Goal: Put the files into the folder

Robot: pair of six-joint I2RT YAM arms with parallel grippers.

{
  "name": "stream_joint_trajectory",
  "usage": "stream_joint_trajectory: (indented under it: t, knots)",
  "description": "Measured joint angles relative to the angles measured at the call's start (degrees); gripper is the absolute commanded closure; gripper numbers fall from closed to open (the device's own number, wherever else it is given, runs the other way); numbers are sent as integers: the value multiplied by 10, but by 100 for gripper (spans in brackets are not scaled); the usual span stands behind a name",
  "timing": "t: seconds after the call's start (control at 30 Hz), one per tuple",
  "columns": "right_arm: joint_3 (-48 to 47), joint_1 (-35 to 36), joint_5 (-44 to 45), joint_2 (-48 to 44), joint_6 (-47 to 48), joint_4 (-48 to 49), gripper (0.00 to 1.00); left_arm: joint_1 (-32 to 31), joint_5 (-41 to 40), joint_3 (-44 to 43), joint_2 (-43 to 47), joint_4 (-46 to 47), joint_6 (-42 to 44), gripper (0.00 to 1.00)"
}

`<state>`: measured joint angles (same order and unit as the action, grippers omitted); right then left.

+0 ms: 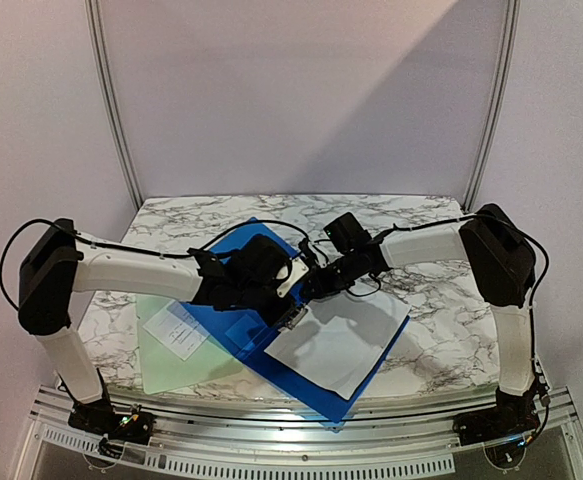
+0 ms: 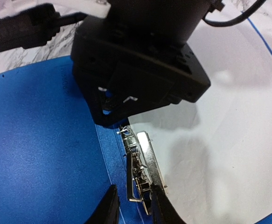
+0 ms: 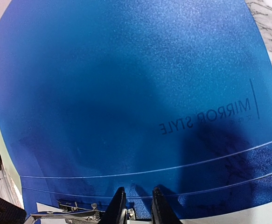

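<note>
Left fingers (image 2: 110,207) sit lowest in the left wrist view, set narrowly apart on either side of the metal clip (image 2: 142,163) at the folder's spine; whether they clamp it cannot be told. Right fingers (image 3: 118,207) meet them from the opposite side, also narrowly apart, their grasp likewise undetermined. The right arm's wrist housing (image 2: 140,70) hangs just above the clip and crowds the left arm's approach.

The folder (image 1: 211,300) lies open and askew on the worktop (image 1: 441,320), its near corner reaching the near edge. Bare marble shows behind it and to the right.

Large sheet (image 1: 336,340) lies flat on the folder's right half, one edge beside the clip. The slip (image 1: 176,330) rests outside the folder on a pale green sheet (image 1: 171,365) at left. The folder surface is glossy deep blue, lettered "MIRROR STYLE"
</note>
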<state>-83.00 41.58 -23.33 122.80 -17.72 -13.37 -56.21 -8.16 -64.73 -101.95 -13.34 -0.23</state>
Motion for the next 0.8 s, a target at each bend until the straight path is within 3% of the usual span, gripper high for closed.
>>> stream_joint_trajectory:
  t: [0.43,0.6,0.8]
  knots:
    - [-1,-1,0,3,2,6,84,0,0,-15,-9,-10,11,82]
    - [-1,-3,-4,3,2,6,84,0,-3,-15,-11,-13,13,94]
    - [-1,-5,-8,4,2,6,85,0,-2,-15,-11,-11,12,100]
